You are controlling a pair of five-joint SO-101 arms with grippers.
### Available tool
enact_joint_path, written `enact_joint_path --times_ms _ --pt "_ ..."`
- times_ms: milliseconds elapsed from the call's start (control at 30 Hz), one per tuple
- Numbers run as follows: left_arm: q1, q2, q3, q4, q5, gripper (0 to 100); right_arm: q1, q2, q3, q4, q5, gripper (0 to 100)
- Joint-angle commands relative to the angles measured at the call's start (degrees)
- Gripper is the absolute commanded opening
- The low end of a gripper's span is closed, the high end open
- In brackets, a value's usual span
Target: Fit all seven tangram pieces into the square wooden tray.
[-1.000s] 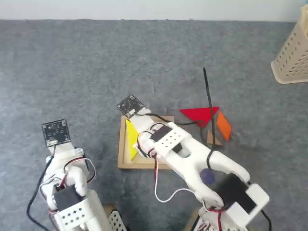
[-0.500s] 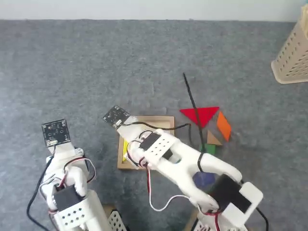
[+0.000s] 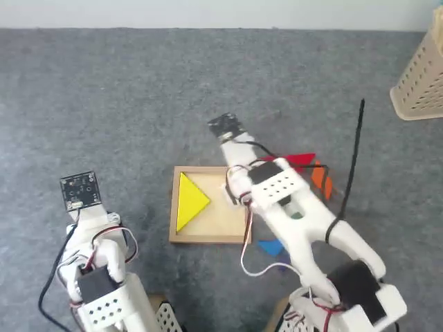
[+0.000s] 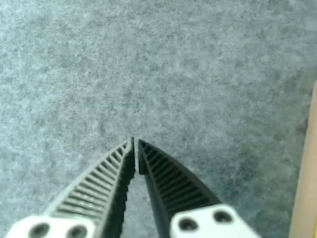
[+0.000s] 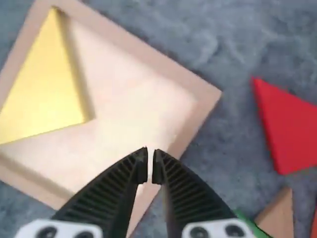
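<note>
The square wooden tray [image 3: 207, 238] lies on the grey carpeted surface [image 3: 124, 90], near the middle and closer to the near edge. The yellow triangle [image 3: 189, 200] lies flat inside it, with its long side along the tray's left wall and its point toward the tray's middle; the rest of the tray floor is bare wood. The right arm [image 3: 304, 221] stretches over the tray's right rim. The right gripper [image 5: 149, 163] hangs above the bare floor near that rim, its jaws pinched almost together with nothing between them. The red triangle [image 3: 303, 160] sits on the carpet just past the tray's far right corner. The orange piece [image 3: 322, 181] is just beside it, toward the surface's right edge. In the right wrist view, a tan triangle [image 5: 278, 214] and a sliver of a green piece [image 5: 246, 219] lie near the red one. The blue piece [image 3: 271, 246] lies off the tray's near right corner, partly under the arm. The left gripper [image 4: 135, 144] is clenched and empty over bare carpet beyond the tray's left side. A perforated beige basket [image 3: 421, 72] stands at the surface's far right corner.
</note>
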Motion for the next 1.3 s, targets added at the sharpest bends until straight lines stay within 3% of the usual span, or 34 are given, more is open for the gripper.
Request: enact_joint_path --times_ms 0,200,1267 --pt "0.26 -0.44 -0.48 0.35 0.88 1 2.51 1.36 -2.2 1.1 -1.67 6.9" --pt "0.26 -0.44 -0.48 0.35 0.88 1 2.77 8.57 -5.19 1.27 -1.85 21.4" --pt "0.26 -0.44 -0.48 0.35 0.88 1 0.13 14.81 -7.74 0.57 -1.49 20.9"
